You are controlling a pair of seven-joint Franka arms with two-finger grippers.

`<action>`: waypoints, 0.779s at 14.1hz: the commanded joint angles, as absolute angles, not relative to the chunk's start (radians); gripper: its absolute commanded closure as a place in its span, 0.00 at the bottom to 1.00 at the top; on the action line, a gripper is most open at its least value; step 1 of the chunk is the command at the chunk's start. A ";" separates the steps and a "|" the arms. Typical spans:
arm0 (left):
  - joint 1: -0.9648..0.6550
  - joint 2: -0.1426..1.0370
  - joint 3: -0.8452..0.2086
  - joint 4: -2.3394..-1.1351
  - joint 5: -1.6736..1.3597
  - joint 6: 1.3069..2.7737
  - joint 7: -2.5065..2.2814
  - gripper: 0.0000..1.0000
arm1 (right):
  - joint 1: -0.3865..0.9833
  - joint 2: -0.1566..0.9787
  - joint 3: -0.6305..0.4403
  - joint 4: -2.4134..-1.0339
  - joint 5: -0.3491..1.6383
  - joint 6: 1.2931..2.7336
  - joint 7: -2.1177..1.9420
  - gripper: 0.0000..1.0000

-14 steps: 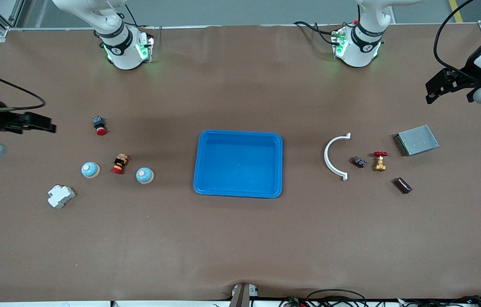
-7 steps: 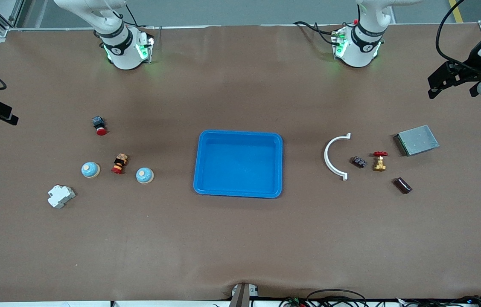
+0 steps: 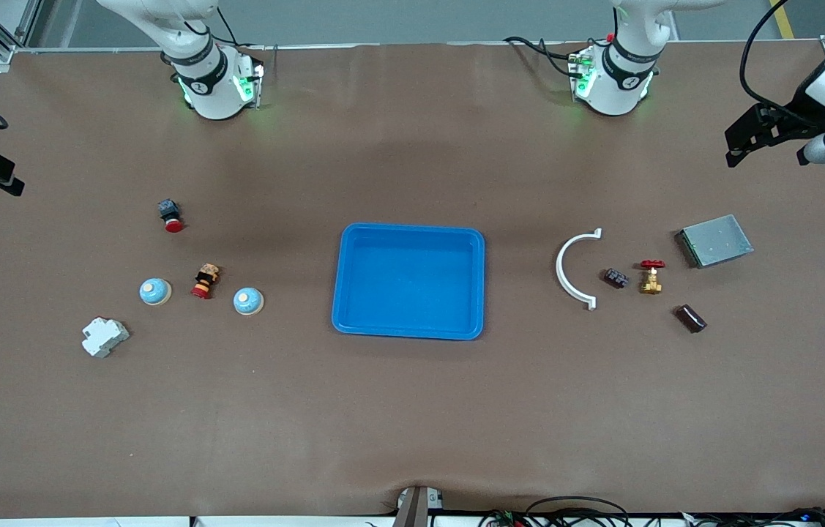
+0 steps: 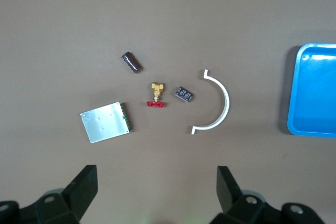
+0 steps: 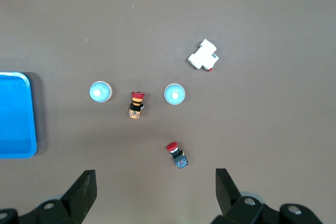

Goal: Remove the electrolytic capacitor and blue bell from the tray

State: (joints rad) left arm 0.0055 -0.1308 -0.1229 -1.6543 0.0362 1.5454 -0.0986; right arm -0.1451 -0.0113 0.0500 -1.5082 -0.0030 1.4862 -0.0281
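Observation:
The capacitor, a dark brown cylinder, lies on its side toward the left arm's end of the table. Two light-blue dome bells sit toward the right arm's end, and both bells show in the right wrist view. The blue tray stands mid-table with nothing in it. My left gripper hangs open and high over bare table. My right gripper hangs open over the table's end. Neither holds anything.
Beside the capacitor lie a brass valve with a red handle, a small black block, a white half-ring and a grey metal box. Two red push-buttons and a white breaker lie by the bells.
My right gripper has drawn back outward to the table's end. My left gripper has shifted only slightly. Nothing on the table has moved.

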 commanded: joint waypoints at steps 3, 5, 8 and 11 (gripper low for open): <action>0.008 -0.143 -0.123 -1.663 0.025 1.548 -0.086 0.00 | -0.166 -0.049 0.067 -1.534 0.005 1.477 -0.021 0.00; 0.008 -0.143 -0.123 -1.663 0.025 1.548 -0.086 0.00 | -0.166 -0.051 0.069 -1.526 0.005 1.476 -0.025 0.00; 0.011 -0.143 -0.123 -1.663 0.023 1.551 -0.086 0.00 | -0.166 -0.048 0.071 -1.526 0.005 1.479 -0.025 0.00; 0.009 -0.138 -0.123 -1.663 0.021 1.559 -0.086 0.00 | -0.166 -0.044 0.071 -1.526 0.005 1.479 -0.023 0.00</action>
